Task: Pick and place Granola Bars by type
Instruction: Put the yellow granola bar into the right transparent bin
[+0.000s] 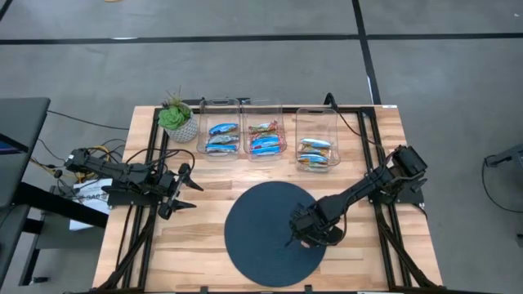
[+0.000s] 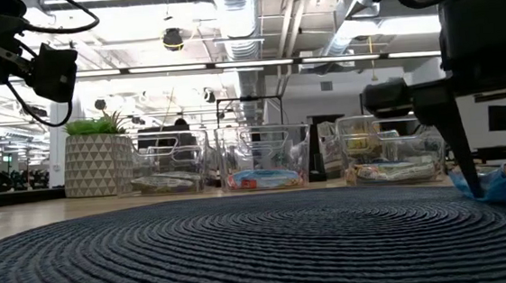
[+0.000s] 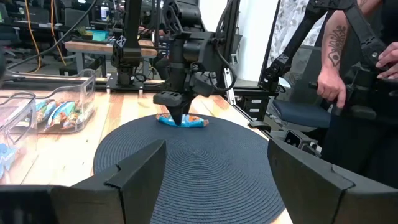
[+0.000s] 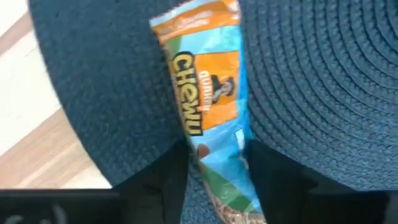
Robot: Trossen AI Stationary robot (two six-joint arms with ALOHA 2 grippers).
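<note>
Two arms showed in the high view: the left gripper (image 1: pixel 186 189) waited with fingers spread wide over the worktop (image 1: pixel 204 237), while the right arm reached down onto the dark round mat (image 1: pixel 261 245). In the right wrist view, the right gripper (image 4: pixel 217 168) straddled a blue-and-orange granola bar (image 4: pixel 208 99) lying flat on the mat, fingers closing beside it. The left wrist view showed the same bar under the downward-pointing fingers.

Bright ceiling lights (image 2: pixel 251 1) glare white across the low view, leaving the arms as dark silhouettes. The overhead view is evenly lit with soft shadows. The close-up of the bar (image 4: pixel 208 106) is blurred.
</note>
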